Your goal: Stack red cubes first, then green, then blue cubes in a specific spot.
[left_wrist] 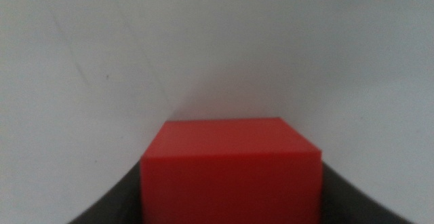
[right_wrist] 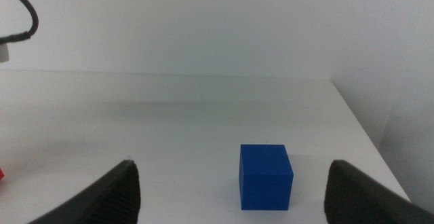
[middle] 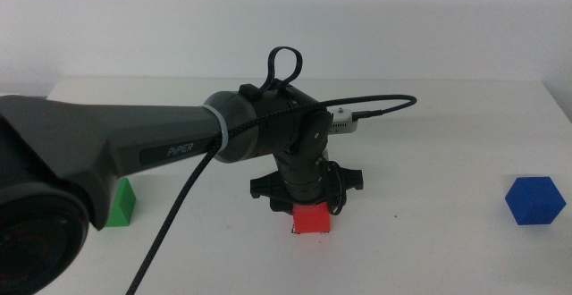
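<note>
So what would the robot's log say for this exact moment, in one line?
left gripper: at table centre, fingers around red cube | right gripper: open, waiting before blue cube | green cube: untouched | stack: not started

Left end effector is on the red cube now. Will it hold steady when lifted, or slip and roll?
The red cube looks rigid, with flat, sharp-edged faces, so it should sit square between the left end effector jaws. Flat sides mean it can't roll. Its matte surface likely grips fairly well; it's probably light.

Green cube (middle: 120,205) half hidden behind left arm (middle: 107,147).
</note>
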